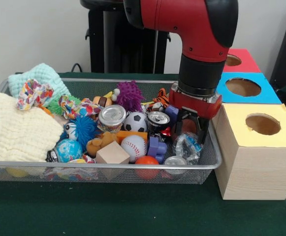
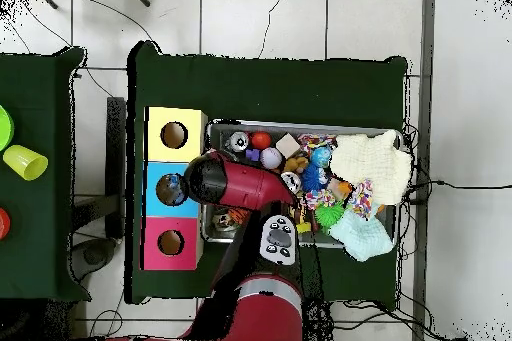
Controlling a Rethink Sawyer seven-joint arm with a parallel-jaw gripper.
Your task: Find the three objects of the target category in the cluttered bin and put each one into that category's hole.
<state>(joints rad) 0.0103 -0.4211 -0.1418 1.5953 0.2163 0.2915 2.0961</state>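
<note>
The black gripper (image 1: 189, 129) is lowered into the silver wire-mesh bin's (image 1: 209, 162) right end, fingers spread, over a crinkled clear plastic wrapper (image 1: 187, 146); shiny round metal cans (image 1: 112, 116) sit mid-bin to the left of the gripper

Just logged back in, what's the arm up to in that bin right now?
The gripper is down inside the mesh bin at the end nearest the three boxes, among the cans and balls. Whether it holds anything cannot be told. Nothing shows in the yellow box's hole, while the cream cloth covers the bin's other end.
</note>
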